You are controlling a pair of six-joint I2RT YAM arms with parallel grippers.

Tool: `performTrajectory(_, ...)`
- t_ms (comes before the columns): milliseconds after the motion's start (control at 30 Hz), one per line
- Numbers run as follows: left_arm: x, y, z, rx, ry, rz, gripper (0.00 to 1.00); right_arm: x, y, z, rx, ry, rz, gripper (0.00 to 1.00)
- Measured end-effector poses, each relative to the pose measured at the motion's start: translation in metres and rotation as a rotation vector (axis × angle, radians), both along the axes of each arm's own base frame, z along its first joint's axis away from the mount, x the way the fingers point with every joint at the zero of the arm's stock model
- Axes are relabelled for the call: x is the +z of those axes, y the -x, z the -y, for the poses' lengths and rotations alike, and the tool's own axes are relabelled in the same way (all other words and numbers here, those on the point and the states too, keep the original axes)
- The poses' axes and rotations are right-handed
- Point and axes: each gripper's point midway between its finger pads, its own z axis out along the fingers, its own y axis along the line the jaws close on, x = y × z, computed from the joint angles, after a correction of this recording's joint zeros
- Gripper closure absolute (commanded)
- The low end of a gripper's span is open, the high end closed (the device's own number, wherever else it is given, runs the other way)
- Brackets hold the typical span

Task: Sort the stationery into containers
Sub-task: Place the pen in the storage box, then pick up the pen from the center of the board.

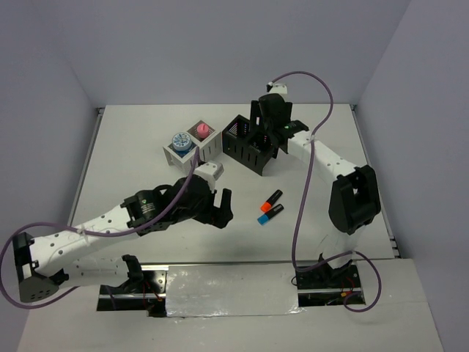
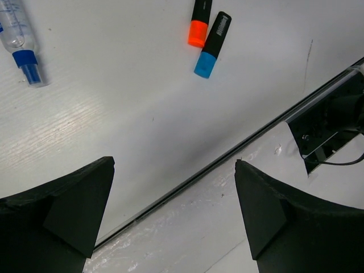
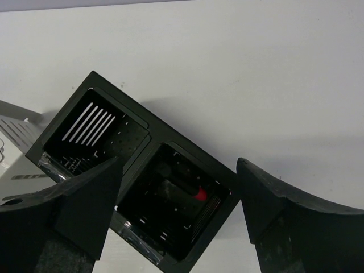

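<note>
The white box [image 1: 210, 147] holds a pale-blue tape roll [image 1: 181, 141] and the pink tube [image 1: 202, 130]. The black box [image 1: 245, 150] stands right of it. My right gripper [image 1: 265, 132] hangs open and empty over the black box [image 3: 94, 85], where a pink highlighter [image 3: 185, 189] lies in one compartment; the jaws [image 3: 177, 165] straddle that compartment. The orange highlighter [image 1: 273, 196] and blue highlighter [image 1: 270, 214] lie side by side on the table. My left gripper [image 1: 226, 207] is open and empty left of them. Its wrist view shows the orange highlighter [image 2: 198, 23], the blue highlighter [image 2: 212, 45] and the blue-white stick [image 2: 20, 40] beyond the gripper [image 2: 173, 170].
The table's near edge [image 2: 227, 156] and a shiny metal strip [image 1: 227, 282] run just under my left gripper. Grey walls enclose the table on three sides. A corner of the white box [image 3: 17, 128] shows at the left of the right wrist view.
</note>
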Motion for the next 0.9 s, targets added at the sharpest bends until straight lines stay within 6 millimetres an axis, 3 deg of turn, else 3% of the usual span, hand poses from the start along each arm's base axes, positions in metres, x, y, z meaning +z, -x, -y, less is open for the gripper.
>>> performTrajectory(100,-0.013,-0.003,0.011,-0.031,-0.033,-0.010,0.01,0.006,0.007,0.003,-0.013,-0.018,-0.003,0.09)
performTrajectory(200,-0.033,-0.008,0.030,-0.086,-0.077,-0.032,0.01,0.031,0.034,0.018,-0.051,-0.061,0.002,0.05)
performTrajectory(367,-0.085,-0.020,0.080,-0.216,-0.166,-0.097,0.04,0.124,0.097,0.062,-0.090,-0.227,0.147,0.04)
performTrajectory(467,-0.113,-0.028,0.099,-0.260,-0.226,-0.123,0.04,0.151,0.140,0.095,-0.122,-0.301,0.224,0.04)
performTrajectory(567,-0.129,-0.039,0.113,-0.288,-0.270,-0.116,0.06,0.137,0.175,0.097,-0.079,-0.344,0.213,0.04)
performTrajectory(800,-0.142,-0.064,0.145,-0.335,-0.309,-0.066,0.20,0.049,0.213,0.090,-0.038,-0.330,-0.037,0.04)
performTrajectory(900,-0.156,-0.064,0.144,-0.339,-0.334,-0.082,0.22,0.045,0.224,0.094,-0.040,-0.319,-0.059,0.04)
